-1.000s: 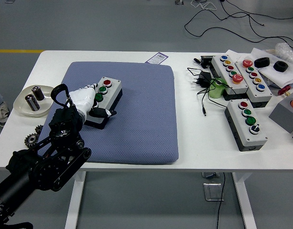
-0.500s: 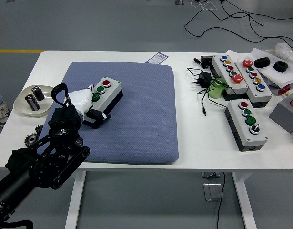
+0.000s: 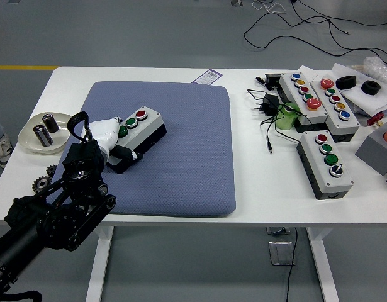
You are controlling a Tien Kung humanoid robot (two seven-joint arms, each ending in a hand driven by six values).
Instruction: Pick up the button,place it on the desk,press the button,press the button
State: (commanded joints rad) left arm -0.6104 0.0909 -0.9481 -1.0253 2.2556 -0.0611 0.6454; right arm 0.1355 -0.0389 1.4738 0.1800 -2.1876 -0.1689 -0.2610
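Two dark cylinders lie in a shallow cream dish (image 3: 31, 139) at the counter's (image 3: 256, 182) left edge; just right, the left hand (image 3: 105, 135), glossy white on a black jointed arm, curls its fingers around the near end of the boxy grey button box (image 3: 141, 129), hiding that end, on the quilted blue mat (image 3: 180, 157); three more button boxes (image 3: 322, 126) sit far right.

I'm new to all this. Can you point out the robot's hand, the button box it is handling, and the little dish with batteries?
left hand (image 3: 106, 133), head view, white back of hand.
button box (image 3: 147, 126), head view, grey top face.
dish (image 3: 29, 141), head view, near rim.
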